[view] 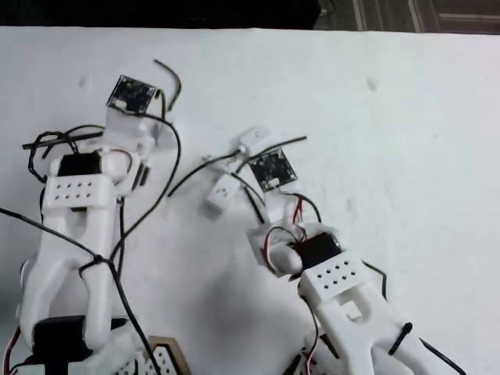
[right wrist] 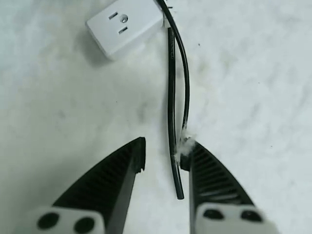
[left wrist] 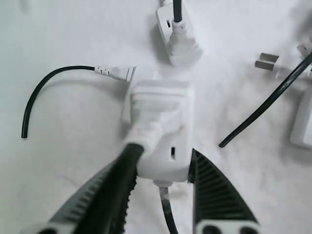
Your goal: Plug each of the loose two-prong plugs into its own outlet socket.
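White plugged socket [left wrist: 163, 122] sits pinched in the left end effector [left wrist: 162, 152]. Right end effector [right wrist: 165, 146], spread, straddles a cord [right wrist: 170, 97] near the empty socket [right wrist: 124, 24]; better to grip closer to its plug end and square the prongs first.

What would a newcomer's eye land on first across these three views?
The left gripper is clamped on a white socket block that appears to have a seated plug on its face. A loose plug lies right beside the block. The right gripper hangs open with a black cable running between its fingers, and an empty socket sits farther ahead.
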Action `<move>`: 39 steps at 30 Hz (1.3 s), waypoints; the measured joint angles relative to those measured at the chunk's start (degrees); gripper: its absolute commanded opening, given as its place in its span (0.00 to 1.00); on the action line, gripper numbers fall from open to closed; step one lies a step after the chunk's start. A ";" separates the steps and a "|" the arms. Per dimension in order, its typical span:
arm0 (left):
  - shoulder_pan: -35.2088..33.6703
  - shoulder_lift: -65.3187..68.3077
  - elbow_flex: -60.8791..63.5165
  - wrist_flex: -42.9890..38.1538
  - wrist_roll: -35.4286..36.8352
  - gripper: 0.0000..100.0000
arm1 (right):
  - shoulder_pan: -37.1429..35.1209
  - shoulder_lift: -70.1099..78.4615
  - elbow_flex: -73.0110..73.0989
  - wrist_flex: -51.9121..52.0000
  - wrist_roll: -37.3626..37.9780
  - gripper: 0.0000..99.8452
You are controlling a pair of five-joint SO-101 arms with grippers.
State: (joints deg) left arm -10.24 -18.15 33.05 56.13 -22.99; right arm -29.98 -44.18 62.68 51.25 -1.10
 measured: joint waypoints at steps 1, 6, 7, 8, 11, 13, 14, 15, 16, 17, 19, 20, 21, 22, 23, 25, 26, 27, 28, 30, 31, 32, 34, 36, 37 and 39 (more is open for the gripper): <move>0.00 0.00 0.00 -0.18 0.00 0.24 | 0.00 0.00 0.00 0.00 0.00 0.12; -0.09 0.18 0.00 -0.44 0.35 0.25 | 0.00 0.00 0.00 0.00 0.00 0.12; -0.35 0.18 -0.09 -0.53 0.70 0.26 | 0.00 0.00 0.00 0.00 0.00 0.12; -0.62 0.18 -0.09 -0.53 0.88 0.27 | 0.00 0.00 0.00 0.00 0.00 0.12; -0.88 0.18 -0.09 -0.53 1.05 0.31 | 0.00 0.00 0.00 0.00 0.18 0.12; -1.23 0.18 -0.09 -0.26 1.23 0.32 | 0.00 0.00 0.00 0.00 0.35 0.12; -1.49 0.18 -0.70 0.70 1.23 0.32 | 0.00 0.00 0.00 0.00 0.35 0.12; -1.67 0.18 -1.58 1.76 1.23 0.32 | 0.00 0.00 0.00 0.00 0.35 0.12; -1.76 0.18 -2.73 3.52 1.23 0.32 | 0.00 0.00 0.00 0.00 0.35 0.12; -1.85 0.18 -4.04 5.45 1.23 0.32 | 0.00 0.00 0.00 0.00 0.35 0.12; -1.93 0.18 -6.95 10.37 1.23 0.32 | 0.00 0.00 0.00 0.00 0.35 0.12; -1.93 0.18 -8.35 12.75 1.23 0.32 | 0.00 0.00 0.00 0.00 0.35 0.12; -1.93 -0.09 -9.67 15.21 1.23 0.32 | 0.00 0.00 0.00 0.00 0.35 0.12; -1.93 -0.88 -10.64 17.67 1.23 0.32 | 0.00 0.00 0.00 0.00 0.35 0.12; -1.93 -2.11 -11.69 20.04 1.23 0.32 | 0.00 0.00 0.09 -0.26 0.35 0.12; -1.93 -5.63 -13.01 24.62 1.23 0.32 | 0.00 0.00 0.53 -1.67 0.35 0.12; -1.93 -7.91 -13.19 26.46 1.23 0.32 | 0.00 0.18 1.05 -2.46 0.35 0.12; -1.93 -10.29 -13.27 27.96 1.23 0.32 | 0.00 0.26 1.76 -3.52 0.35 0.12; -1.93 -12.92 -13.27 29.01 1.23 0.32 | 0.00 0.26 2.55 -4.57 0.35 0.12; -1.93 -18.73 -12.22 30.33 1.23 0.32 | 0.00 0.26 3.08 -6.15 0.35 0.12; -1.93 -21.80 -10.99 30.59 1.23 0.32 | 0.26 0.26 3.25 -6.59 0.35 0.12; -1.93 -24.62 -9.41 30.68 1.23 0.32 | 0.88 0.26 3.34 -6.86 0.35 0.12; -1.93 -29.80 -5.36 30.51 1.23 0.32 | 2.11 0.26 3.34 -7.03 0.35 0.12; -1.93 -33.67 -0.18 29.01 1.23 0.32 | 3.16 0.44 3.08 -7.03 0.35 0.12; -1.93 -34.99 2.55 27.69 1.23 0.32 | 3.60 0.44 2.73 -6.77 0.35 0.12; -1.93 -36.66 8.53 24.44 1.23 0.32 | 3.78 0.44 0.79 -5.63 0.35 0.12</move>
State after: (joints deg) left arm -12.18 -54.81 41.58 80.57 -21.76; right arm -26.20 -43.74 63.47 45.63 -0.75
